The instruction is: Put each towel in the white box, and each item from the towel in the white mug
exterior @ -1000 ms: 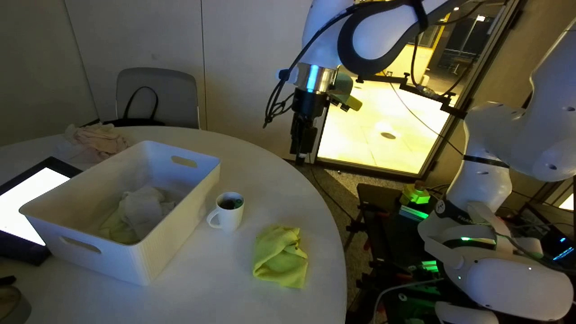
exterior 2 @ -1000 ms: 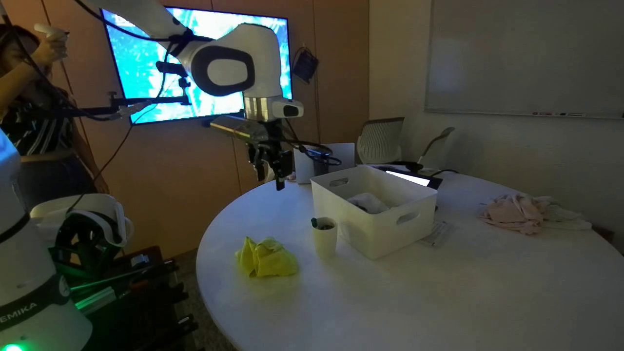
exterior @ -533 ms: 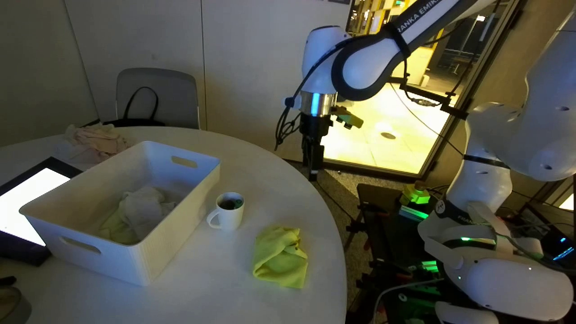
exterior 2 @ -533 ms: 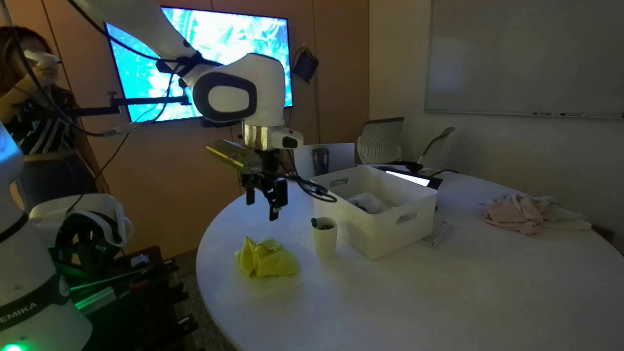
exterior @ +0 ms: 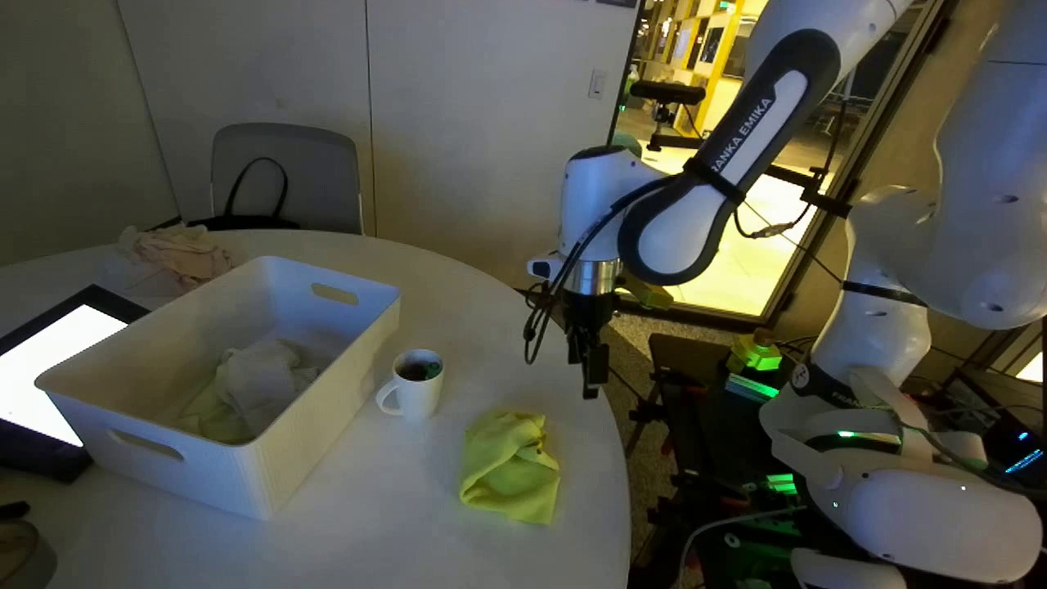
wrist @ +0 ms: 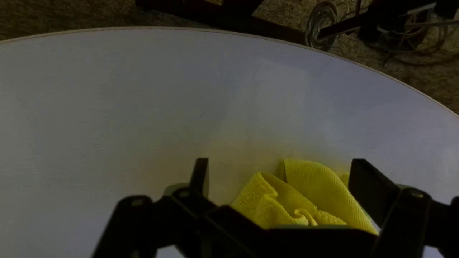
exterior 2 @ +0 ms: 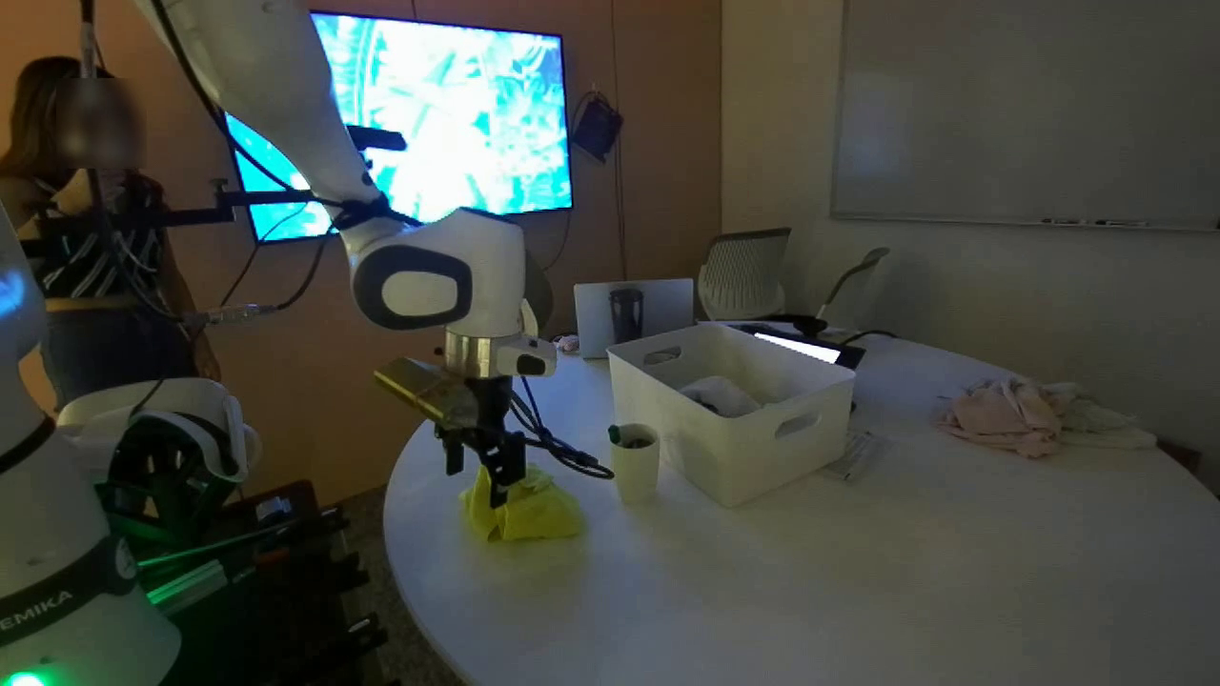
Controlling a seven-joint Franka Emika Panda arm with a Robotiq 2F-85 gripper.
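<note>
The pincer (wrist: pixel 281 170) is hanging above the round white worktop (exterior: pixel 368 523), and its two fingers (wrist: pixel 369 186) are standing spread. In the wrist view, a bright yellow-green towel (wrist: pixel 304 200) is showing between the fingers, partly hidden by the pincer itself. In an exterior view, a gap is showing between the visible fingertip (exterior: pixel 597 368) and the towel. The towel is lying rumpled, folded over itself, near the worktop's edge. The white mug (exterior: pixel 419 393) is standing upright between the towel and the white box (exterior: pixel 303 446); a green-ended item (exterior 2: pixel 615 435) is projecting above its rim. The box is standing just beside the mug and is containing a whitish cloth (exterior: pixel 258 376) and a paler yellow-green cloth (exterior: pixel 211 413). A lit tablet (exterior: pixel 61 372) is lying on the opposite side of the box from the mug. A pink cloth (exterior 2: pixel 1006 419) is lying heaped on the worktop, well apart from the towel.
</note>
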